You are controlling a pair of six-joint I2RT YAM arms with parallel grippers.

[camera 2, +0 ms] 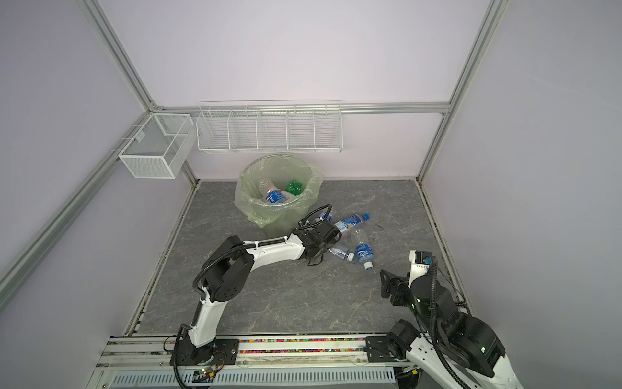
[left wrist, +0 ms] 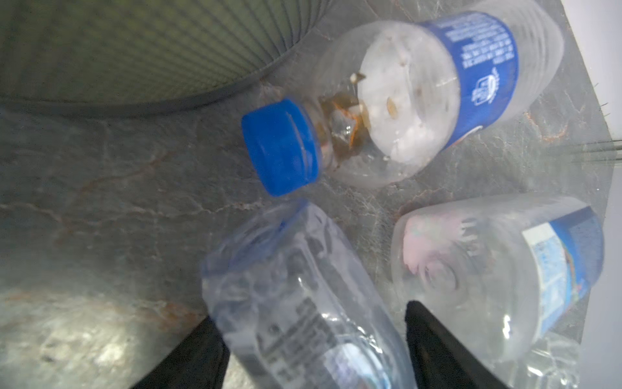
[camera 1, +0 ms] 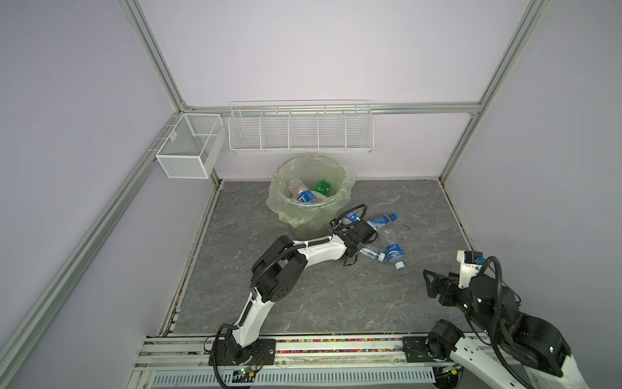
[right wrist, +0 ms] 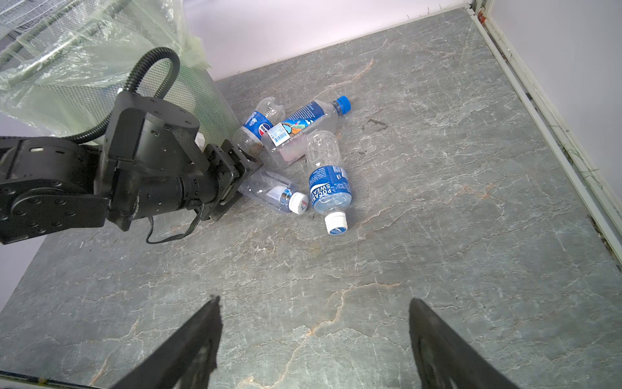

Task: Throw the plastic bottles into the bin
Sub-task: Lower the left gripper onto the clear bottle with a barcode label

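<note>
Roughly partway, we judge: the bin [camera 1: 304, 230] holds at least three, a blue-labelled bottle [camera 1: 306, 196] and a green bottle [camera 1: 323, 187] among them. Four more lie on the floor [camera 1: 303, 303] just beside it, heaped and touching. They are clear, mostly blue-labelled, capped, on their sides. The left gripper [left wrist: 311, 315] straddles the small white-capped bottle [right wrist: 269, 190], a jaw on either side, but it is still wide open, only starting to close, and does not pinch it yet. The right gripper [right wrist: 314, 299] hangs spread wide, empty, well apart from the heap.
</note>
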